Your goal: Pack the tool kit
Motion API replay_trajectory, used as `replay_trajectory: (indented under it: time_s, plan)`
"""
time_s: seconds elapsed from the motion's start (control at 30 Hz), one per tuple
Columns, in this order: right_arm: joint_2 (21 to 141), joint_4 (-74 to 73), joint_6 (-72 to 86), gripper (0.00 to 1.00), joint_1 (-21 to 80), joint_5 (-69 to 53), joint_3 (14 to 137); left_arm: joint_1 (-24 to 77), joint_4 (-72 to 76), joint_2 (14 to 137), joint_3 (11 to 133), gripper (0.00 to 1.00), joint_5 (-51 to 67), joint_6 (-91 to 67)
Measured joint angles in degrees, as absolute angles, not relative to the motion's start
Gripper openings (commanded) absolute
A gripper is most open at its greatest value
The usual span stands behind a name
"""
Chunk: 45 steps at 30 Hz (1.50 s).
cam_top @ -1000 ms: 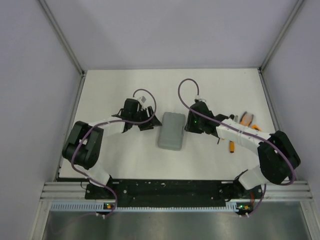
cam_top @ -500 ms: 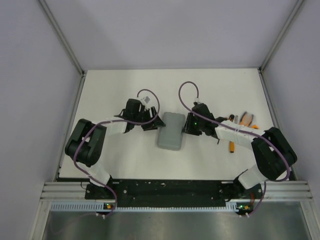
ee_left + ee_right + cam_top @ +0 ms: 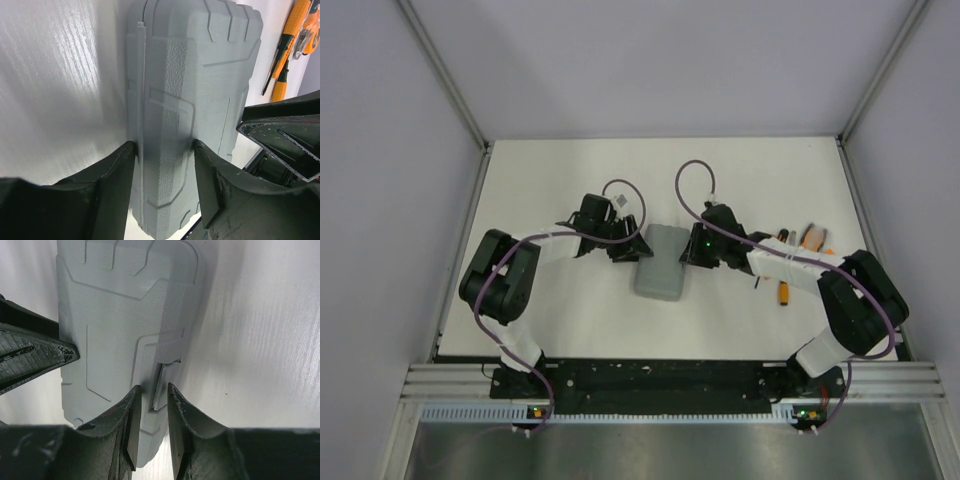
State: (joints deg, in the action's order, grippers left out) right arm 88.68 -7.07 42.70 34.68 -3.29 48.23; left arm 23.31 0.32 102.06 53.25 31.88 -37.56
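Pale grey walls (image 3: 650, 60) close in a white table (image 3: 550, 180), and the grey case (image 3: 662, 262) lies shut and flat at its centre, long axis running from 12 to 6 o'clock.

From above, the left gripper (image 3: 628, 245) sits against the case's 9 o'clock edge and the right gripper (image 3: 692, 250) against its 3 o'clock edge, so the two face each other across the lid.

The left wrist view shows the left fingers (image 3: 117, 170) about half spread, straddling the case's long side edge. One tip is at the seam and the other over the textured lid. I cannot tell whether they press on it.

The right wrist view shows the right fingers (image 3: 131, 410) set narrowly to either side of the small latch (image 3: 161, 382) on the case's edge. Whether they pinch it is not clear.

A screwdriver (image 3: 785, 291) and pliers (image 3: 814, 238), both orange, lie loose on the table at 3 o'clock, well apart from the case, beyond the right arm.
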Motion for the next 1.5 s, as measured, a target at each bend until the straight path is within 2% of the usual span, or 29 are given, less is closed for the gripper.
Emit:
replay_trajectory:
  time_s: [0.27,0.83,1.33,1.5]
  plan:
    - [88.1,-8.3,42.7,0.25,34.7,-1.1,48.5,23.8,-1.9,101.4,53.9,0.44,30.7,-37.5]
    - [87.0,-12.8,42.5,0.29,34.7,2.0,48.4,23.8,-2.3,101.3,53.9,0.43,30.6,-37.5]
    - [85.6,-8.9,43.2,0.29,34.7,-0.6,46.5,23.9,-2.3,101.3,53.9,0.42,30.6,-37.6]
    - [87.2,-8.6,43.4,0.25,34.7,-1.2,46.6,24.0,-2.3,101.3,53.9,0.40,30.6,-37.6]
